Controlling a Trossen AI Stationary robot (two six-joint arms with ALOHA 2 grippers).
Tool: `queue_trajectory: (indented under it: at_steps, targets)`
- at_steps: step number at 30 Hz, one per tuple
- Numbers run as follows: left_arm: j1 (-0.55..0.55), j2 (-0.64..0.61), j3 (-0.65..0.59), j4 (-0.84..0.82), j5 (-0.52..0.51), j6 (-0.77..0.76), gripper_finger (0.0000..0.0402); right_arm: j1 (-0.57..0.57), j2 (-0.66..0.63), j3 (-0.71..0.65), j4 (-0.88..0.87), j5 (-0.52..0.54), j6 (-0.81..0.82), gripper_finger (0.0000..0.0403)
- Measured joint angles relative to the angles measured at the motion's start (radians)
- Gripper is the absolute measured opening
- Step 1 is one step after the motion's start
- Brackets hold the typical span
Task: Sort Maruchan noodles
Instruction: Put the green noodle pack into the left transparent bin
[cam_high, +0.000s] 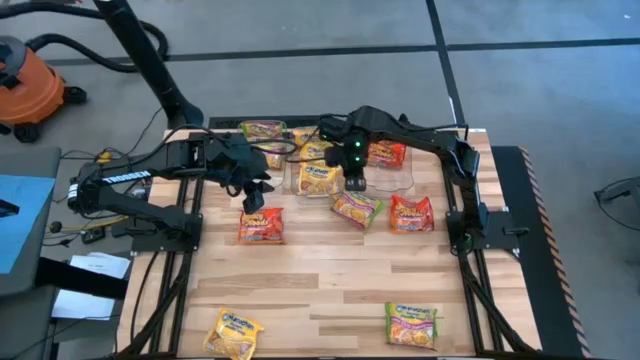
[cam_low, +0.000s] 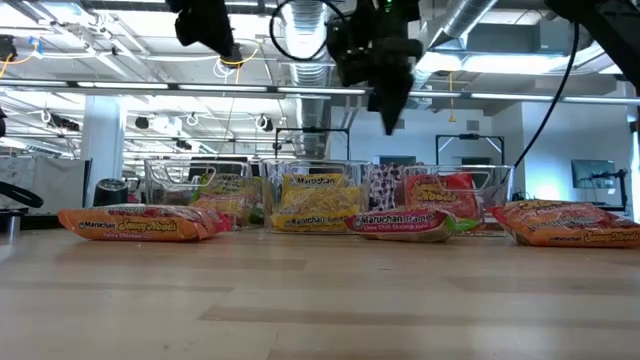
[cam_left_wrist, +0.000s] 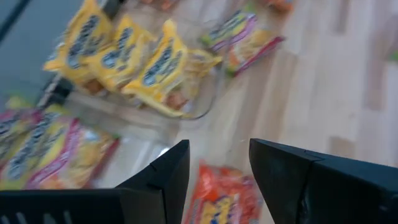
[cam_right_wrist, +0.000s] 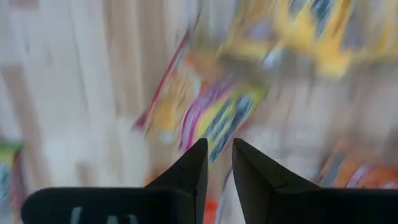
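Observation:
Ramen packets lie flat on the wooden table and in three clear bins at its far middle. My left gripper (cam_high: 256, 194) (cam_left_wrist: 219, 165) hovers open above a red-orange packet (cam_high: 260, 226) (cam_left_wrist: 227, 198). My right gripper (cam_high: 355, 181) (cam_right_wrist: 219, 149) hangs over a green-and-pink packet (cam_high: 356, 208) (cam_right_wrist: 211, 118), with only a narrow gap between its fingers and nothing in it. In the low view both grippers, left (cam_low: 210, 30) and right (cam_low: 390, 105), are well above the table. Another red-orange packet (cam_high: 411, 213) lies to the right. A yellow packet (cam_high: 233, 333) and a green one (cam_high: 412, 323) sit near the near edge.
The left bin (cam_high: 262, 132) holds green-and-pink packets, the middle bin (cam_high: 318, 178) (cam_left_wrist: 155, 68) holds yellow ones, and the right bin (cam_high: 388, 153) holds red-orange ones. Bare wood spans the table's middle between the far packets and the two near ones. An orange vacuum (cam_high: 25, 85) stands off the table's far left.

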Motion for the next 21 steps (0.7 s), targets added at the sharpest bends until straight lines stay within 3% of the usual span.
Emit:
queue_trajectory:
  at_steps: [4,9,16,21]
  targets:
    - [0.000,0.000,0.000,-0.030,-0.075,0.033,0.0153,0.006,0.000,-0.006,-0.063,0.000,0.000,0.0116]
    - [0.001,0.000,0.000,-0.030,-0.090,0.117,0.0153,0.018,0.002,-0.011,-0.064,0.000,0.028,0.0158]
    - [0.029,0.000,0.000,-0.030,-0.166,0.113,0.0153,0.068,0.002,-0.011,-0.064,-0.008,0.231,0.0225]
    - [0.078,0.000,0.000,-0.037,-0.169,0.063,0.0153,0.128,0.002,-0.011,-0.063,-0.093,0.375,0.0249]
